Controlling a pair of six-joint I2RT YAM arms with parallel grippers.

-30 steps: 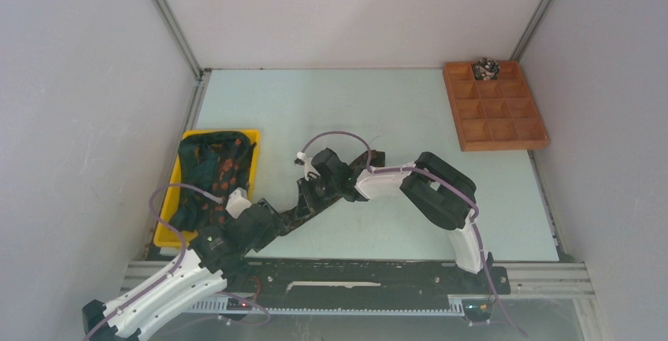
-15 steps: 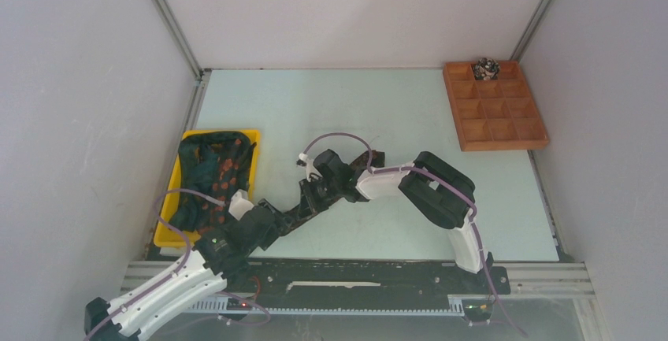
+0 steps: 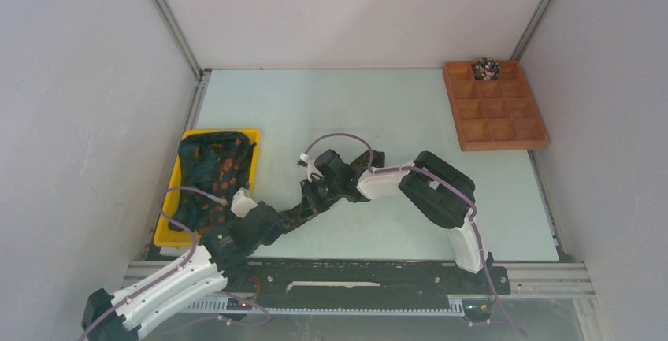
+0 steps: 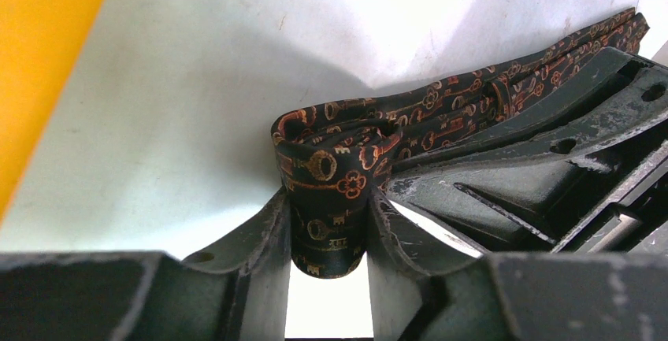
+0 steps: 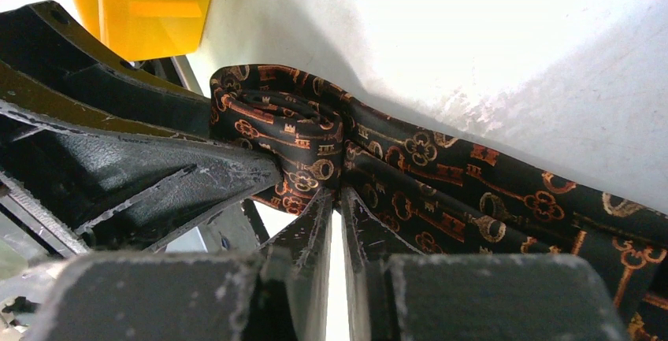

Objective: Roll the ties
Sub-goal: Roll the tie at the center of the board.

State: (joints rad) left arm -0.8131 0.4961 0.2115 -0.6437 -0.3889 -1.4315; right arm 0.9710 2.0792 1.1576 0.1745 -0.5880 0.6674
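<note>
A dark tie (image 3: pixel 364 160) with orange key prints lies slanted across the table middle, mostly under the arms. Its near end is wound into a small coil (image 4: pixel 327 164). My left gripper (image 4: pixel 327 209) is closing on that coil, which fills the gap between both fingers. From the other side my right gripper (image 5: pixel 337 193) is nearly shut, pinching the tie fabric right beside the coil (image 5: pixel 295 132). From above, the left gripper (image 3: pixel 277 220) and right gripper (image 3: pixel 313 194) meet tip to tip. A finished coiled tie (image 3: pixel 485 67) sits in a back compartment of the wooden box.
A yellow tray (image 3: pixel 168 235) at the left holds a heap of more dark ties (image 3: pixel 211 176). The wooden compartment box (image 3: pixel 495 116) stands at the back right. White walls close in the table on three sides.
My left gripper is closing onto the tie's coil, and it has shifted slightly to the right. The right arm has hardly moved.
</note>
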